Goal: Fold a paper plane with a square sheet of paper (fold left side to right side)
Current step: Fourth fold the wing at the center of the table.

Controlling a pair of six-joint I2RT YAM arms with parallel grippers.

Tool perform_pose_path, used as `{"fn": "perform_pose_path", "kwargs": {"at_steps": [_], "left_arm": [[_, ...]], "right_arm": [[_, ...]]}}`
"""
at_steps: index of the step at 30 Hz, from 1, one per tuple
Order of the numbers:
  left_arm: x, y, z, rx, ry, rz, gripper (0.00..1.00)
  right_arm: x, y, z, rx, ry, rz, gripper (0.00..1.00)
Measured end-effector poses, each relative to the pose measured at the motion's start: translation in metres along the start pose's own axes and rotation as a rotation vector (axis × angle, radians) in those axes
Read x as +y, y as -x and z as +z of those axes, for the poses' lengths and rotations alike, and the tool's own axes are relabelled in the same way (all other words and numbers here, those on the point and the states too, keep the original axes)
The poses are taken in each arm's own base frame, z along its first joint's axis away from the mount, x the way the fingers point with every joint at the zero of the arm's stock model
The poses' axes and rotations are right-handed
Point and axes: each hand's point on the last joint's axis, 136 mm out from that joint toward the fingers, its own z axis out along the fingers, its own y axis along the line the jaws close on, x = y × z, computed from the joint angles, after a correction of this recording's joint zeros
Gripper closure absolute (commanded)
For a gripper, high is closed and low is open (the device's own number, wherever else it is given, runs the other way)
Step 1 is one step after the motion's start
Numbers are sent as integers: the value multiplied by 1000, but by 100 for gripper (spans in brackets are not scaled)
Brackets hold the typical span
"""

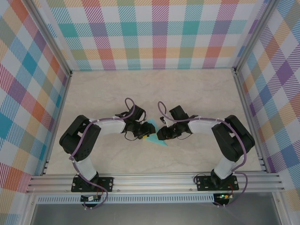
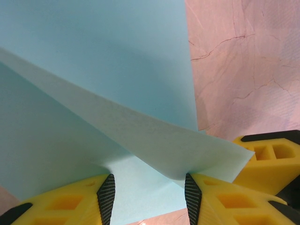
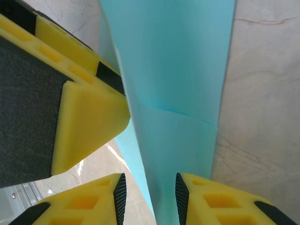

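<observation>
Folding in progress at the middle of the marbled surface (image 1: 187, 93), seen from above and from both wrists. The square sheet of paper (image 1: 158, 141) lies between the two tool heads, which nearly meet over it.

Left wrist view: the left tool (image 2: 149, 190) stands with its jaws apart. The sheet lies flat beneath it, and a lifted flap (image 2: 140, 136) arches across the gap to the right-hand pad. Nothing is clamped.

Right wrist view: the right tool (image 3: 150, 190) likewise has its jaws apart. A narrow band of the sheet runs up through the gap, with a faint crosswise crease (image 3: 178, 113) partway along. The left tool sits just beside the band's edge.

Judged stage: the left-to-right fold is begun but not pressed flat, since the flap stands off the sheet.

Hazards:
- With neither tool gripping, the flap could spring back and lose its alignment.
- A pad brushing the loose sheet could slide it on the smooth surface and skew the crease.
- Closing either tool on the arched flap could crumple it.
- The heads, so near each other, could collide.
</observation>
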Motion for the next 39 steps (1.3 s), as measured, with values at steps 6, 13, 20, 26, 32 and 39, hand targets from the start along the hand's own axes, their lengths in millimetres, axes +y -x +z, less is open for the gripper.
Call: {"fn": "perform_pose_path", "kwargs": {"at_steps": [6,13,20,26,32,39], "left_arm": [[1,1,0,-3,4,0,54],[1,1,0,-6,7,-1,54],[2,1,0,-8,9,-1,54],[2,1,0,-8,9,-1,54],[2,1,0,-8,9,-1,54],[2,1,0,-8,9,-1,54]], "right_arm": [[-2,0,4,3,0,-1,78],[1,7,5,-15,48,-4,92],[1,6,6,-2,95,13,94],[3,7,3,-4,123,17,94],[5,8,2,-5,138,9,82],[7,20,-14,-57,139,3,77]]}}
